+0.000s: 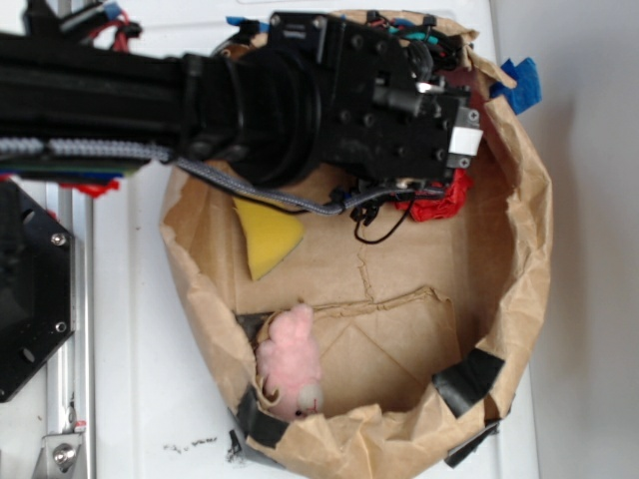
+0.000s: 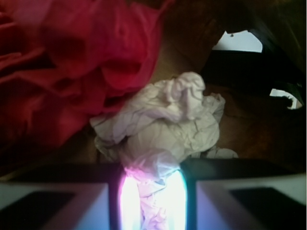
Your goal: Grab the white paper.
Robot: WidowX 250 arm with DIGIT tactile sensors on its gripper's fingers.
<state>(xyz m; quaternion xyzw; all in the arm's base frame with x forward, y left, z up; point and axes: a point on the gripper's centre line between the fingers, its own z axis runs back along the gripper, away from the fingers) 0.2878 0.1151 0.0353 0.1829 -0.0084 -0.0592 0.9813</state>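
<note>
The white paper, a creased off-white wad, lies on the brown bag floor in the middle of the wrist view. Its near end is drawn up between my two fingers, and my gripper is shut on it. A red paper wad fills the upper left, touching the white paper's far left side. In the exterior view the arm's wrist block covers the fingers and the white paper. Only an edge of the red paper wad shows below it.
The arm reaches into a crumpled brown paper bag with tall walls. On its floor lie a yellow piece and a pink plush toy. Black tape patches the rim. A piece of blue tape sits at the upper right.
</note>
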